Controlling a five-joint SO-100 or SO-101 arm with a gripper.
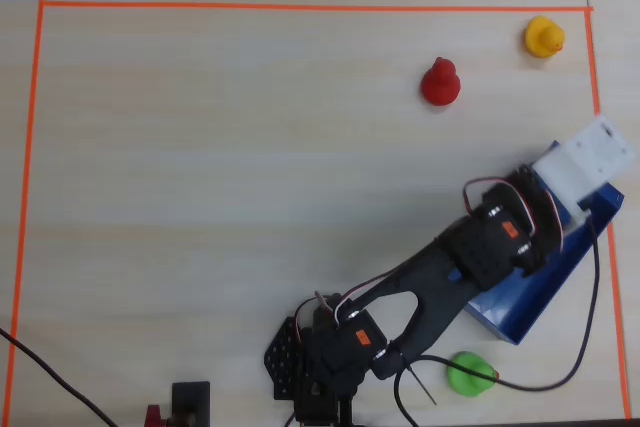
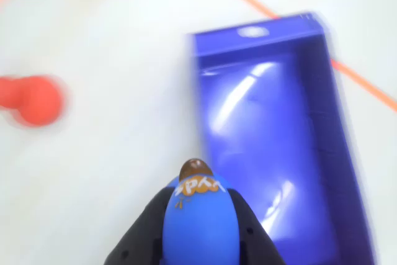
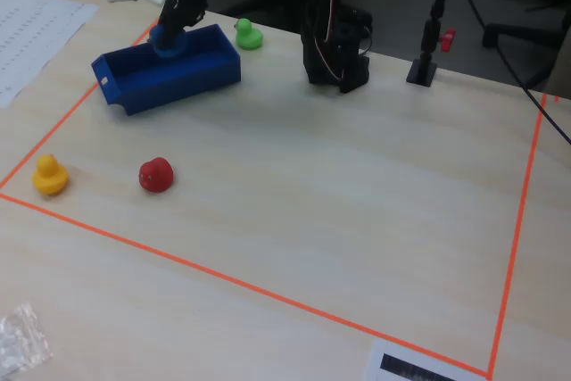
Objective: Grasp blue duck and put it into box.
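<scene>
The blue duck is clamped between my black fingers in the wrist view, its dark beak pointing forward. My gripper is shut on it and holds it over the near left edge of the box, a dark-blue open tray that has nothing in it. In the fixed view the gripper holds the duck just above the box's far wall. In the overhead view the arm and its white camera mount hide the duck; only part of the box shows.
A red duck and a yellow duck stand beyond the box. A green duck stands beside the box near the arm's base. Orange tape frames the table area.
</scene>
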